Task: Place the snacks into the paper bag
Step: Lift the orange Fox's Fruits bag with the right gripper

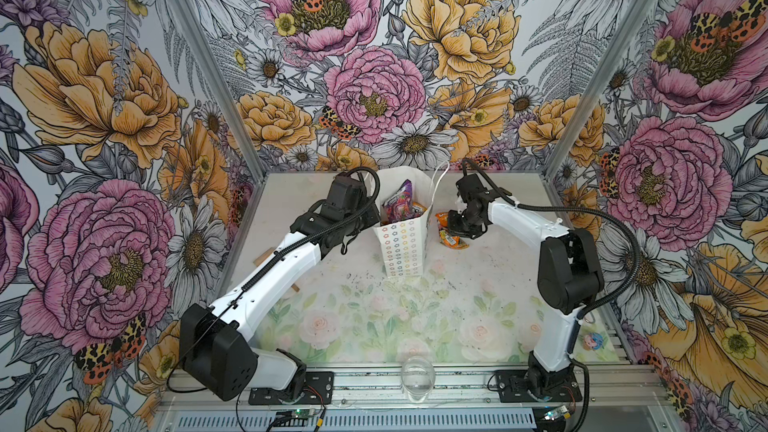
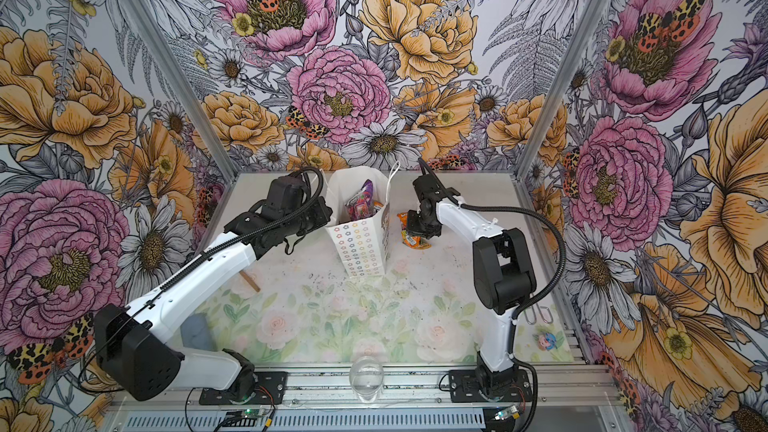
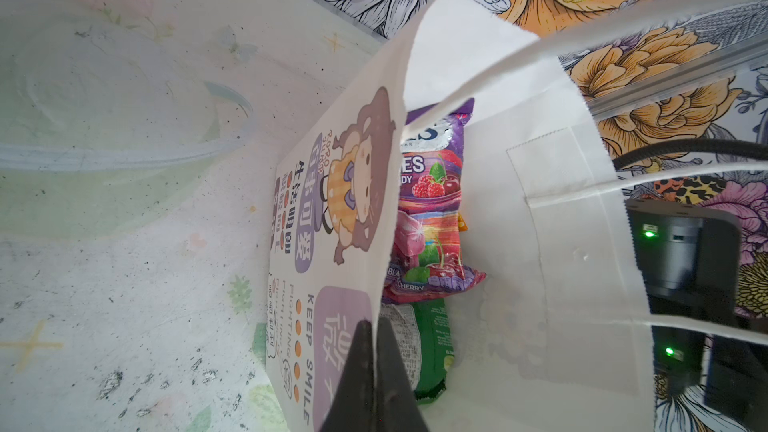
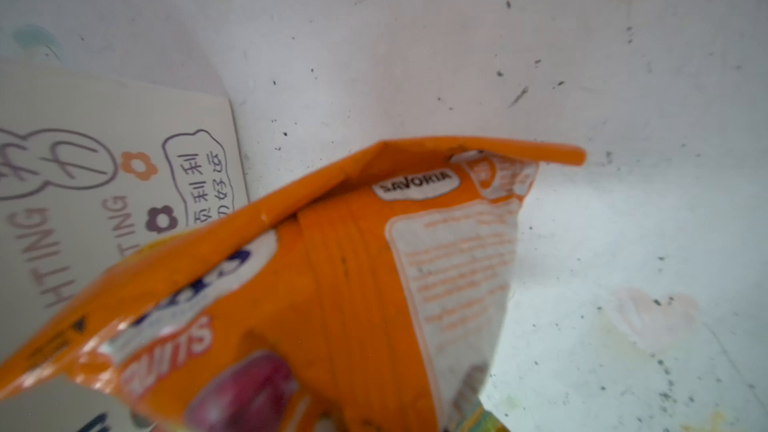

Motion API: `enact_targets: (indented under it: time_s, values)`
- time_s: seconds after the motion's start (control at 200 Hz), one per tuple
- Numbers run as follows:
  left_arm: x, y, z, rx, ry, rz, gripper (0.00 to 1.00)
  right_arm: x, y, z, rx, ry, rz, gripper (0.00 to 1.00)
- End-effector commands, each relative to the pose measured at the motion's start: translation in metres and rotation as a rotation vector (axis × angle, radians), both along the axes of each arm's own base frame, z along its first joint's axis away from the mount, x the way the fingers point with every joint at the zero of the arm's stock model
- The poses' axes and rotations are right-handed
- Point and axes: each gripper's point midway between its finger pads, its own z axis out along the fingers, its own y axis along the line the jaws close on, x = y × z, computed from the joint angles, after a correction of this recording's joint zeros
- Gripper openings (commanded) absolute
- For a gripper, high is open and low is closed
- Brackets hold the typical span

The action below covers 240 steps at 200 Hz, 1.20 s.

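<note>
Right hand [image 1: 457,222] pinches orange packet [image 4: 353,263], centre frame; I fear its slick foil slipping before the paper bag [image 1: 401,251].

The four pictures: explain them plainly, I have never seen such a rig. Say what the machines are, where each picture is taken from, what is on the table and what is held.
Two robot arms stand at the front of a table, each ending in a gripper, a two-fingered clamp. Both top views look down on the whole scene from two separate cameras. The other two pictures come from cameras on the arms' wrists, so they show things close up. A white paper bag stands in the middle with a purple packet and a green packet inside. The left gripper is shut on the bag's wall. The right gripper is down on an orange packet beside the bag; it grips it.
</note>
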Motion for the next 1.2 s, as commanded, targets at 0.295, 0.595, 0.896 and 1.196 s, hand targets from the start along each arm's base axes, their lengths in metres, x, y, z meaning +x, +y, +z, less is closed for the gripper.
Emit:
enact_targets:
  time_s: [0.295, 0.595, 0.896, 1.196]
  values:
    - [0.005, -0.006, 0.020, -0.033, -0.052, -0.009, 0.00, 0.001, -0.003, 0.218, 0.163, -0.461, -0.015, 0.00]
    - [0.005, -0.007, 0.018, -0.033, -0.049, -0.008, 0.00, -0.040, 0.031, 0.368, 0.301, -0.834, 0.045, 0.00]
    - [0.004, -0.008, 0.018, -0.031, -0.049, -0.008, 0.00, -0.058, 0.101, 0.399, 0.429, -0.885, 0.168, 0.00]
    - [0.004, -0.009, 0.021, -0.035, -0.055, -0.011, 0.00, -0.050, 0.144, 0.369, 0.379, -0.826, 0.197, 0.00]
